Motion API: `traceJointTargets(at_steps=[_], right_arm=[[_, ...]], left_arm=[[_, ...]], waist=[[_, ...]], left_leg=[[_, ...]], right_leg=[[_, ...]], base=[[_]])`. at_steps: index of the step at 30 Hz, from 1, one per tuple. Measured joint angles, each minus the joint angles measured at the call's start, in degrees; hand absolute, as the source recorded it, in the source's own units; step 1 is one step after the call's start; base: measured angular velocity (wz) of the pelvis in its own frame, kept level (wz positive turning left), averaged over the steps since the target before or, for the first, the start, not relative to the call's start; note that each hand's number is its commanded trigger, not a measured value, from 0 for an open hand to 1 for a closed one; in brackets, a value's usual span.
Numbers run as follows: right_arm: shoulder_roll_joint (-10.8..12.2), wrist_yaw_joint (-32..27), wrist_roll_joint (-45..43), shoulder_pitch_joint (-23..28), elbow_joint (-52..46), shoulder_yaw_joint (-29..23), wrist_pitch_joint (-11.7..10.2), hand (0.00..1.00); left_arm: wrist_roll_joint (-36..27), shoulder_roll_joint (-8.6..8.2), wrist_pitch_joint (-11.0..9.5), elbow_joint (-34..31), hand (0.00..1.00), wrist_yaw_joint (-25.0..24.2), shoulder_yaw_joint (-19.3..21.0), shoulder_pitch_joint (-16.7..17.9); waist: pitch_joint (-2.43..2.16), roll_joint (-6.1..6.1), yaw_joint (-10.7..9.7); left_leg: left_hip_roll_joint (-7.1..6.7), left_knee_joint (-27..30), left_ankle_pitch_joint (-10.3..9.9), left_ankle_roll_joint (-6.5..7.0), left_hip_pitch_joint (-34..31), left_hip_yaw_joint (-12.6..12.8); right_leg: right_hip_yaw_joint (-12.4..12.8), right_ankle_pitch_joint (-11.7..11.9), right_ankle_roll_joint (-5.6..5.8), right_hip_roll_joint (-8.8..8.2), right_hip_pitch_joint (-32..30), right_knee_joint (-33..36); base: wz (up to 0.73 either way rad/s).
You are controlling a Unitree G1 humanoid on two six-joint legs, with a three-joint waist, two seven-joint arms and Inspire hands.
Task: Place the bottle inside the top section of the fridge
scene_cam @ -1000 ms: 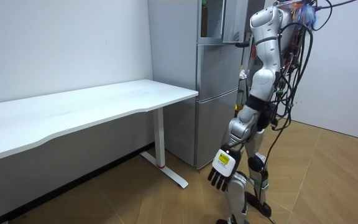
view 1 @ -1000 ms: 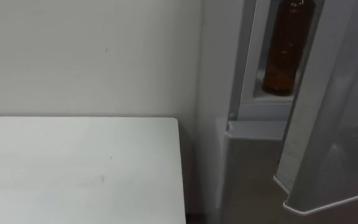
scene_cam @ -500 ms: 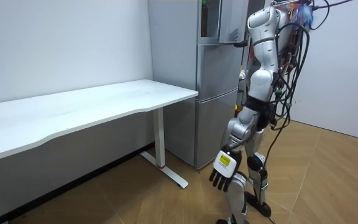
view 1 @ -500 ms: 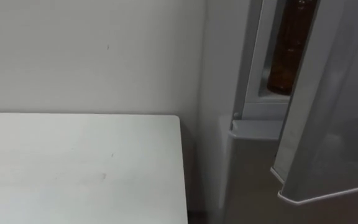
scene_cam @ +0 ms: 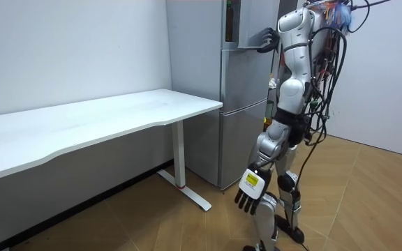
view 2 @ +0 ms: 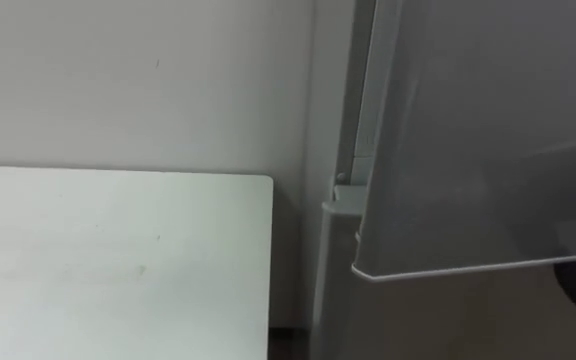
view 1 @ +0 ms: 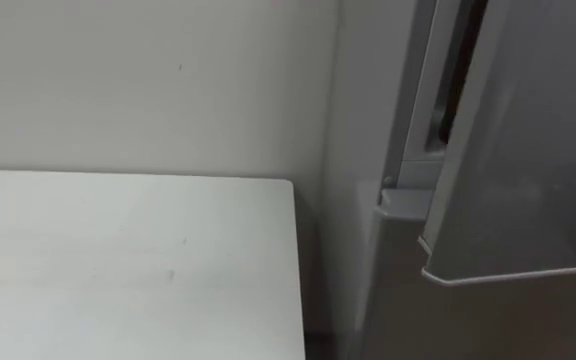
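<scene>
Low at the robot's side, left hand [scene_cam: 250, 189] hangs with fingers relaxed, holding nothing. Higher up, right hand [scene_cam: 264, 38] lies against the upper fridge door [view 1: 528, 150]; cannot tell how its fingers are set. Door nearly closed. Behind it the bottle [view 1: 452, 95] stands inside, a brown sliver in the gap. Judged step: closing up. Next move: press the door flush until it seals.

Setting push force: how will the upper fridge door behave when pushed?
Probably stiff: the door shows as one flat rigid panel. Likely swings freely, with the right hand alone on it and the gap nearly shut.
</scene>
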Motion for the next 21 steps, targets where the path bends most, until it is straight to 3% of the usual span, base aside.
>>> traceJointTargets(at_steps=[14,16,18,21], right_arm=[[0.0,7.0,0.5,-4.0,-0.8,0.0,0.4,0.0],[0.0,7.8,1.4,-5.1,-2.4,0.3,-0.8,0.0],[0.0,8.4,2.0,-6.8,-3.4,1.8,-3.9,0.0],[0.1,9.2,2.1,-7.6,-3.5,2.5,-5.0,0.0]], left_arm=[[1.7,0.75,-1.5,0.5,0.0,-1.0,0.6,-0.2],[1.8,1.06,-1.5,0.5,0.0,-1.0,0.6,-0.1],[1.8,1.68,-1.5,0.5,0.0,-1.0,0.6,-0.1],[1.8,2.02,-1.5,1.1,0.0,-1.0,0.6,-0.1]], waist=[[-0.07,-0.25,-0.1],[-0.19,-0.41,0.0],[-0.45,-0.67,0.1],[-0.55,-1.05,0.2]], left_leg=[[0.01,0.7,0.0,0.04,-0.4,0.2],[0.02,0.8,0.0,0.05,-0.3,0.1],[0.02,0.8,0.0,0.05,0.1,-0.3],[0.02,0.8,0.0,0.03,0.5,-0.7]], right_leg=[[0.0,-0.1,-0.11,-0.07,-0.1,-0.3],[-0.1,-0.1,-0.14,0.01,0.2,-0.9],[-0.5,-0.1,-0.16,0.03,0.8,-1.2],[-0.8,0.0,-0.24,0.2,1.7,-2.0]], base=[[0.0],[0.04],[0.08],[0.08]])
